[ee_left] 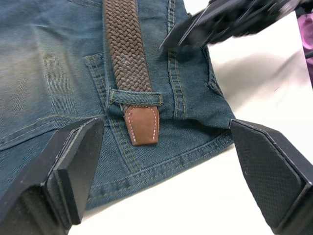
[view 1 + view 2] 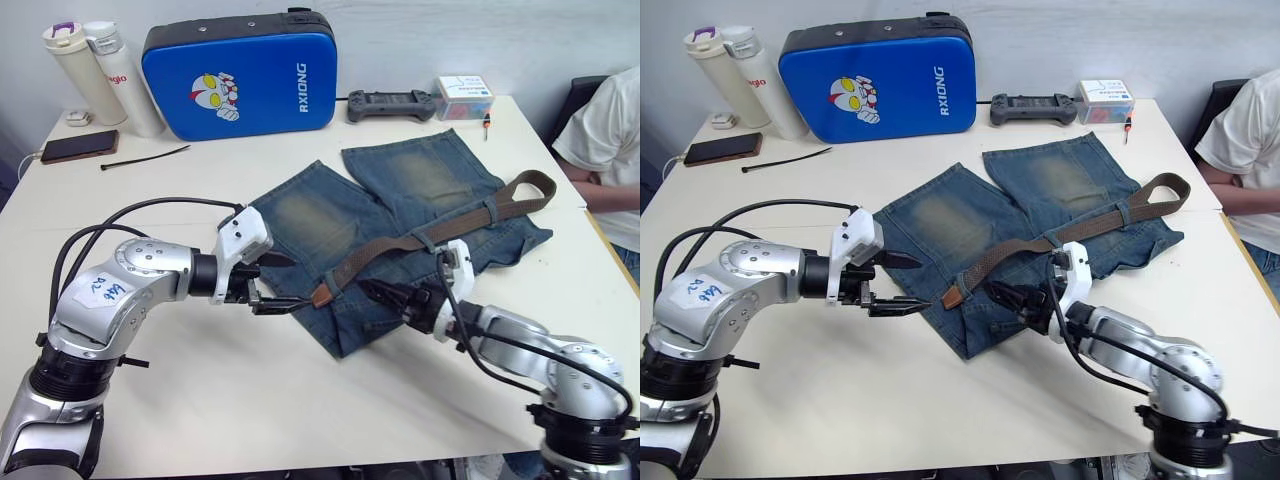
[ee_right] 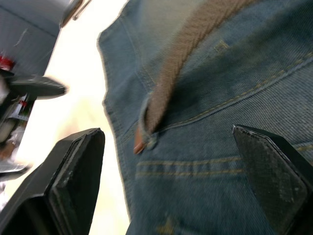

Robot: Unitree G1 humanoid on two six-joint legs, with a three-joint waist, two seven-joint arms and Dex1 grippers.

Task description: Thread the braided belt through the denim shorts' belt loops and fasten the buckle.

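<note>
Both grippers are sitting closest to me, hovering over the near edge of the denim shorts (image 2: 400, 230), which are lying flat on the white table (image 2: 200, 390). Left gripper (image 2: 268, 284) is spread wide w/ nothing in it, just beside the shorts' waistband corner; right gripper (image 2: 383, 296) is also gaping empty, over the waistband.

Braided belt (image 2: 440, 228) is running along the waistband, tan tip (image 1: 142, 125) poking out just past a belt loop (image 1: 135, 98) near the left gripper, far end curling off the shorts' other side toward the table edge.

I'm judging the belt light, floppy, woven so grippy enough; the tip looks like stiffer leather, prob the best pinch spot for pulling on. Denim is soft and likely bunching if dragged, so I'm thinking the other gripper pins the waistband nearby.

Buckle: I'm not making it out at the far end. How many loops are threaded, can't tell; most are too small to see from the head cams.
</note>
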